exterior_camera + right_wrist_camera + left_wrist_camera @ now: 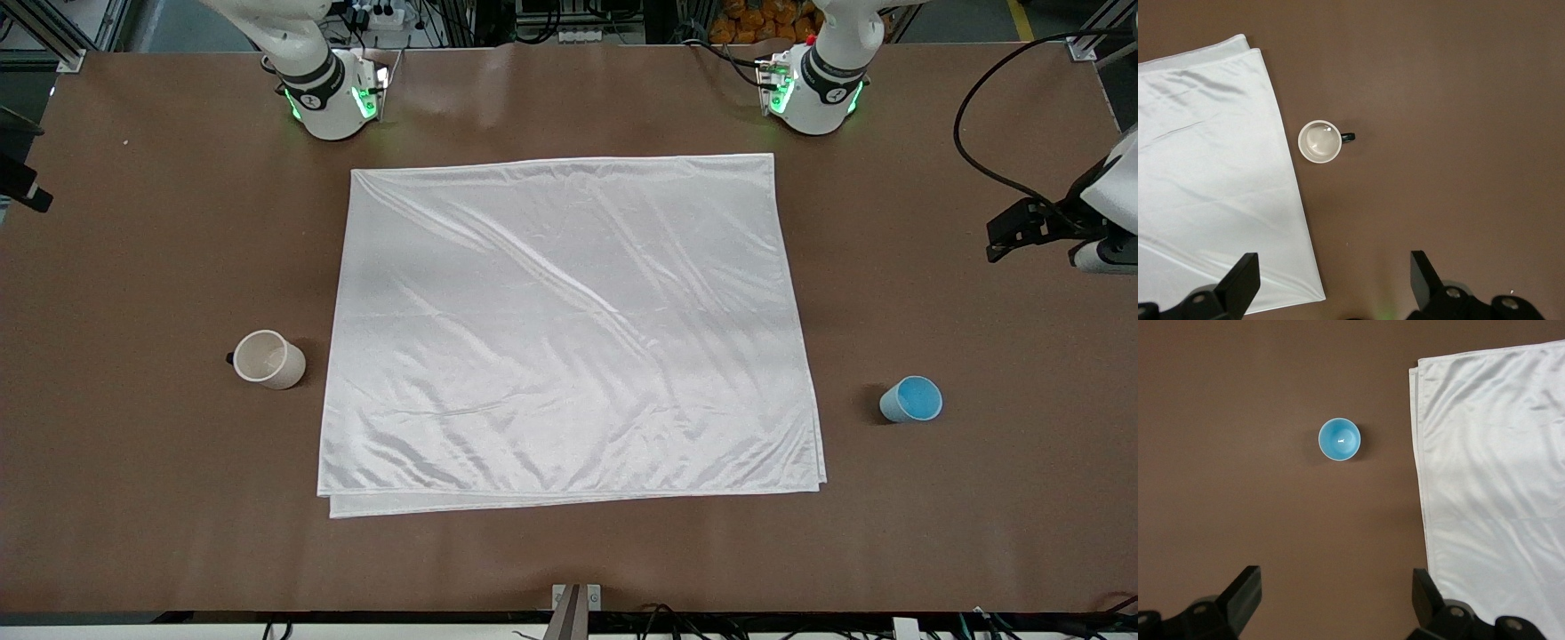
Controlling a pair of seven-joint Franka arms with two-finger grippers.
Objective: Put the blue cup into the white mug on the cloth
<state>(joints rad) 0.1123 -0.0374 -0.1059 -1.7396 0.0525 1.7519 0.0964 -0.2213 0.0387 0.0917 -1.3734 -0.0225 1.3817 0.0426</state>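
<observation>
The blue cup (pixel 912 398) stands upright on the bare brown table beside the cloth (pixel 569 329), toward the left arm's end. The white mug (pixel 267 359) stands upright on the bare table beside the cloth, toward the right arm's end, with its black handle pointing away from the cloth. My left gripper (pixel 1337 587) is open and empty, high over the table near the blue cup (pixel 1339 440); it shows at the front view's edge (pixel 1005 238). My right gripper (pixel 1335 267) is open and empty, high over the table near the mug (pixel 1319 141) and a cloth corner (pixel 1218 180).
The cloth lies flat and wrinkled in the table's middle, with a doubled edge nearest the front camera. Both arm bases (pixel 333 98) (pixel 813 89) stand along the table's back edge. A black cable (pixel 973 133) hangs by the left arm. A metal bracket (pixel 573 604) sits at the table's front edge.
</observation>
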